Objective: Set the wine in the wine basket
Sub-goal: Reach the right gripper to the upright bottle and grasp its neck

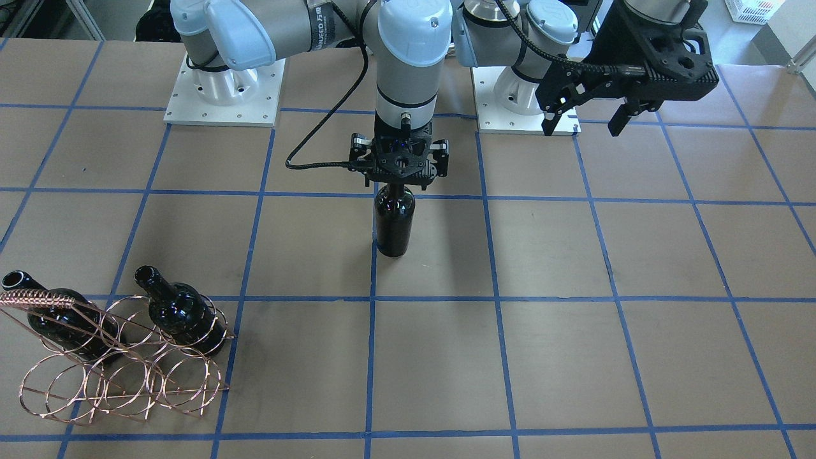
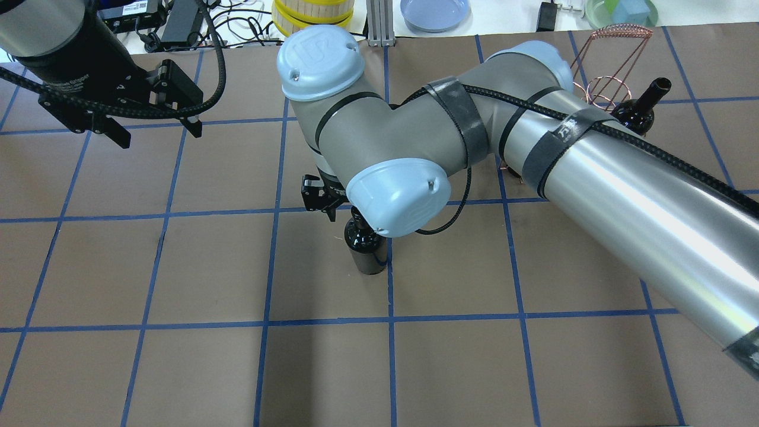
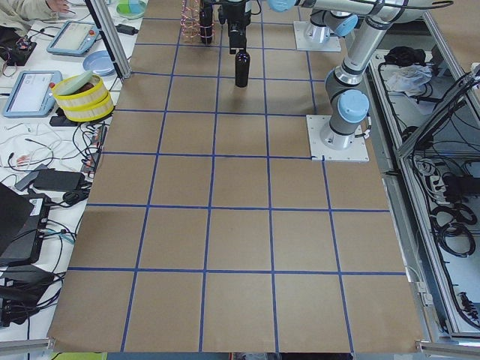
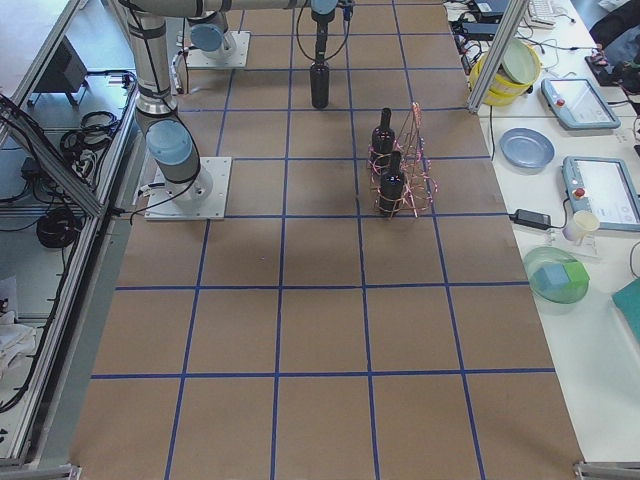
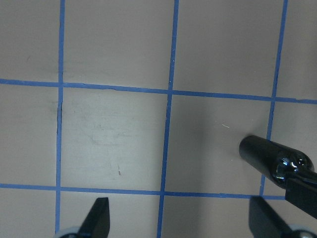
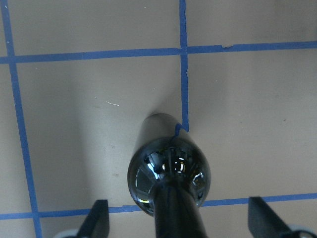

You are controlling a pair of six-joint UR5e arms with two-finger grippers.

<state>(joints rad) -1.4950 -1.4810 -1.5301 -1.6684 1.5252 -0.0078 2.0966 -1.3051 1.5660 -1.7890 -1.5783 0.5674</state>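
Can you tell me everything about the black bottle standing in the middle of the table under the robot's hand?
The wine is a shiny black glass bottle with no label, round shoulders and a short neck. It stands upright on the brown table, with its base at the edge of a blue tape line. The right gripper hangs over it with a finger on each side of the neck, open and not squeezing. Nothing else touches it.
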